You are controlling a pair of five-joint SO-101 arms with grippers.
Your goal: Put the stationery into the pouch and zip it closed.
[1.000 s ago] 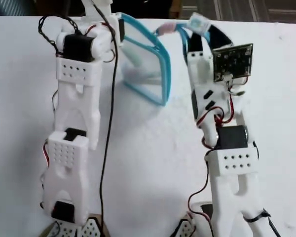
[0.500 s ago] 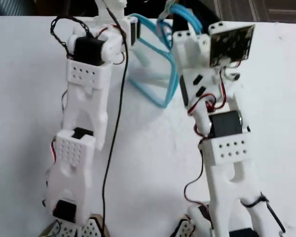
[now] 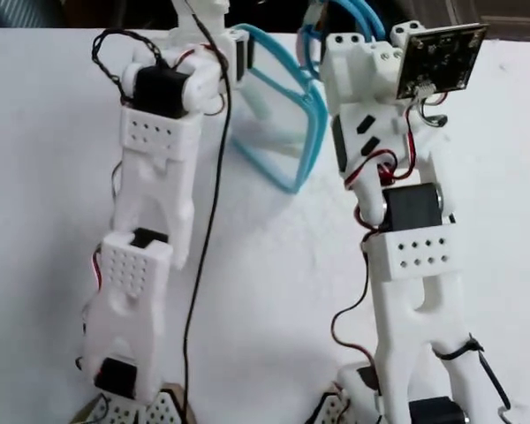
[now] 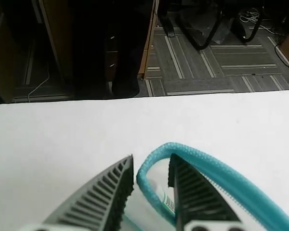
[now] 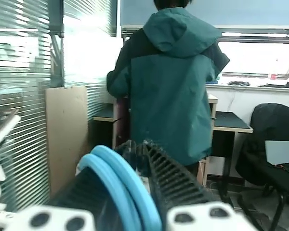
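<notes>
White table [image 3: 265, 265] under both arms. Clear pouch [image 3: 281, 115] with blue trim hangs tilted at the far edge, strung between the two arms, low corner near the tabletop. Left gripper [image 4: 151, 161] narrow, blue trim pinched between its jaws. Right gripper [image 5: 137, 147] raised, pointing out at the room, clamped on the pouch's blue strap loop.

A white worktop [image 3: 265, 291] fills the frame. The clear, blue-edged pouch [image 3: 278, 124] touches it at upper centre. The left arm's base [image 3: 128, 402] and right arm's base [image 3: 406, 408] sit at the bottom edge.
</notes>
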